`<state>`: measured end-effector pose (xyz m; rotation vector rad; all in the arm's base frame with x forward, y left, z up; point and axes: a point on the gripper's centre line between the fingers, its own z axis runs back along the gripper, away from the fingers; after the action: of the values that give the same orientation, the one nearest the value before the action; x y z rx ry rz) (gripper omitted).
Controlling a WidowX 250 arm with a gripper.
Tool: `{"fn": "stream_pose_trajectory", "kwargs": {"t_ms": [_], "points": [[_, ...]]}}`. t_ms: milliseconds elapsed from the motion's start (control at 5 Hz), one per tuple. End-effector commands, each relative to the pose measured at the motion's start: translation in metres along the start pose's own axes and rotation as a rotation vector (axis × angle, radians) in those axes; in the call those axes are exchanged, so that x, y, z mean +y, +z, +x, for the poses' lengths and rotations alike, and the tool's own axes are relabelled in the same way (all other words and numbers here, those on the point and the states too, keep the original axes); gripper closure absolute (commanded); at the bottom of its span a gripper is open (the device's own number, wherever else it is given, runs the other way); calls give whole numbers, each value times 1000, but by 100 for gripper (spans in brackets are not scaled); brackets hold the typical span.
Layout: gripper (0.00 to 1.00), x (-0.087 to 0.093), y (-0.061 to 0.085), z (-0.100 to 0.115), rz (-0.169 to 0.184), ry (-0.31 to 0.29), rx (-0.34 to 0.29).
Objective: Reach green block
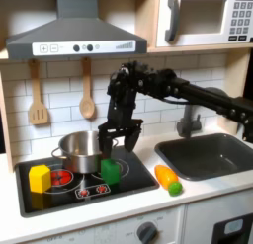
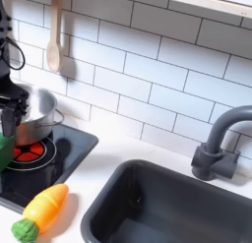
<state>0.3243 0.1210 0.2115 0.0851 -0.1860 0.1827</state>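
The green block [image 1: 110,170] rests on the black stovetop [image 1: 69,189], just in front of the steel pot [image 1: 84,149]. My gripper [image 1: 118,146] hangs straight above the block with a small gap, open, with nothing between its fingers. In the second exterior view the gripper [image 2: 8,114] is at the left edge beside the pot [image 2: 39,114], and a sliver of the green block [image 2: 3,151] shows below it, cut off by the frame edge.
A yellow block [image 1: 39,178] sits on the stove's left. An orange toy with a green tip [image 1: 168,179] lies on the counter between stove and sink [image 1: 212,154]. The faucet [image 1: 188,120] stands behind the sink. Wooden utensils [image 1: 87,95] hang on the tiled wall.
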Motion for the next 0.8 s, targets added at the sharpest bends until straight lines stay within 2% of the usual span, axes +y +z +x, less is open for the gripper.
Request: {"fn": "stream_pose_trajectory", "kwargs": {"t_ms": [0, 200, 400, 600], "points": [[0, 1, -7, 5, 10, 19, 0], [0, -4, -17, 7, 0, 2, 21], [0, -2, -25, 8, 8, 24, 47], [0, 1, -30, 13, 1, 32, 53]]}}
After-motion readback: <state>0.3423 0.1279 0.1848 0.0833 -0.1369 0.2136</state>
